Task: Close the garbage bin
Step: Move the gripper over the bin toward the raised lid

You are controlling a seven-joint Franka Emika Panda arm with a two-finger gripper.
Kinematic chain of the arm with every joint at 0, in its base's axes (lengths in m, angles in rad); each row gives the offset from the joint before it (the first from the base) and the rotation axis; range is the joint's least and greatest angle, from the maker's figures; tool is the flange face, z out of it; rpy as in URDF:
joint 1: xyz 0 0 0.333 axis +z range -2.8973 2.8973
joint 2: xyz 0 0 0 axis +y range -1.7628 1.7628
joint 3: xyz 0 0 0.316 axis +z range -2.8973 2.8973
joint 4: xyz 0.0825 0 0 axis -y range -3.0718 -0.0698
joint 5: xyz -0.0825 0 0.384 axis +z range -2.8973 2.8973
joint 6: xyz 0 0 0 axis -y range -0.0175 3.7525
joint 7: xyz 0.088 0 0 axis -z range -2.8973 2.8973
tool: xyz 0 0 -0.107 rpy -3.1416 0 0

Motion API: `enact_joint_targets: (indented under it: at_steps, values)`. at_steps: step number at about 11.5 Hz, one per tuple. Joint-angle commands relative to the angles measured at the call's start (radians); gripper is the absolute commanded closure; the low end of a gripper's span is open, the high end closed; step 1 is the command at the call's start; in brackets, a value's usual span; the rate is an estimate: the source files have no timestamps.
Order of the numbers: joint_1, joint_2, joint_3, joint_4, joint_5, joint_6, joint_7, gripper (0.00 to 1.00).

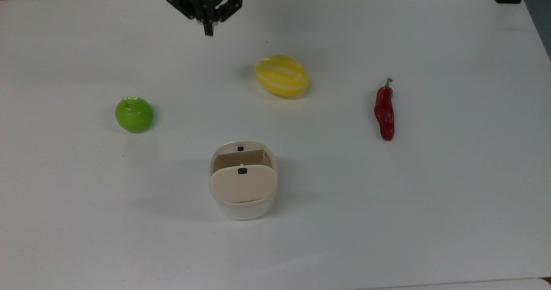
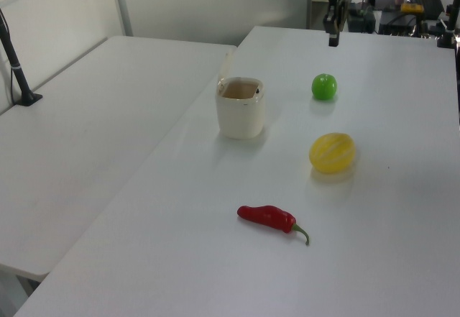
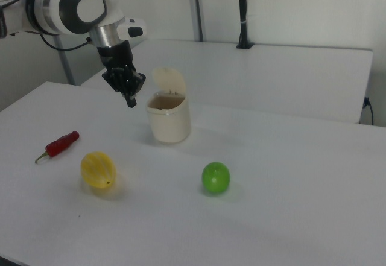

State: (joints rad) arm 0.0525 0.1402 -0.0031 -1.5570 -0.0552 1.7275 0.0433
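Going left to right in the top view, a glossy green apple (image 1: 134, 114) is sitting on the matte white worktop (image 1: 452, 195); the bin (image 1: 243, 204) is standing nearer the front edge, between apple and pepper, well apart from both. It is looking like thin, stiff, smooth cream plastic, rounded-square, probably light enough to slide if shoved sideways. Its beige lid (image 1: 243, 183) is standing up on a hinge at the bin's front side, a small black tab (image 1: 242, 170) at its free edge. I am judging that no grip is needed: pushing the lid near that tab toward the far side and down should be swinging it shut.

The claw (image 1: 208, 31) is hanging above the worktop's far side, fingers pinched together on nothing, well apart from the bin. Further right are lying a smooth striped yellow melon (image 1: 281, 75) and a shiny red pepper (image 1: 384, 112).
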Motion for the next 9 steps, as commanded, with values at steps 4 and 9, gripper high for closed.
enact_joint_targets:
  at_steps: [4, 9]
  values:
    - [0.004, 0.105, 0.006, 0.046, 0.008, 0.473, -0.007, 1.00]
    - [0.009, 0.185, 0.011, 0.090, 0.018, 0.752, -0.016, 1.00]
